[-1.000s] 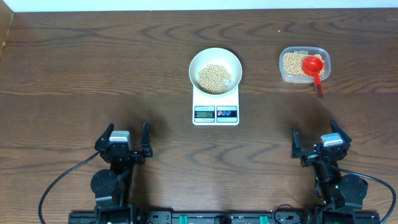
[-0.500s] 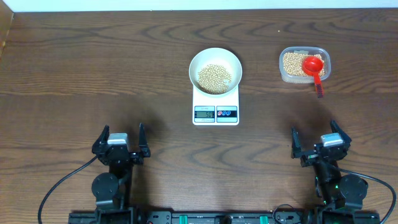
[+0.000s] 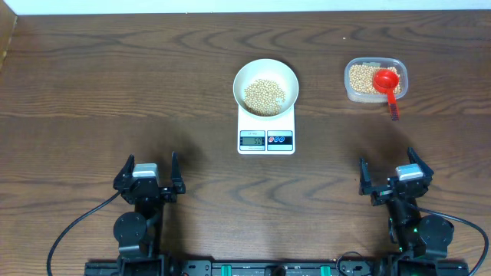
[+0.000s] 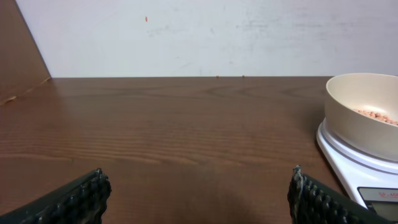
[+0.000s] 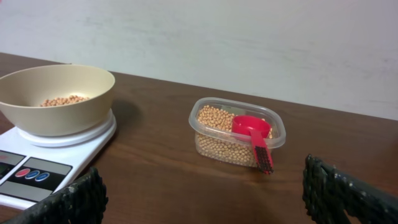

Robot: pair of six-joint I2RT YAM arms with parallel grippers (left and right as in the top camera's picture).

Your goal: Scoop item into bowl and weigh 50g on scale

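Note:
The white bowl (image 3: pixel 265 84) sits on the white scale (image 3: pixel 266 132) at the table's middle, with a heap of beige beans (image 3: pixel 265 96) inside. In the right wrist view the bowl (image 5: pixel 56 99) rests on the scale (image 5: pixel 37 165) at left; in the left wrist view the bowl (image 4: pixel 364 115) and scale (image 4: pixel 354 168) stand at the right edge. My left gripper (image 3: pixel 146 175) is open near the front left, nothing between its fingers. My right gripper (image 3: pixel 394 174) is open near the front right, also empty. Both are far from the scale.
A clear plastic tub (image 3: pixel 375 80) of beans stands at the back right, with a red scoop (image 3: pixel 387 83) resting in it, handle over the front rim. The right wrist view shows the tub (image 5: pixel 236 132) and scoop (image 5: pixel 255 137) ahead of the fingers.
The left gripper has barely moved. The right arm, bowl, scale and tub have not moved.

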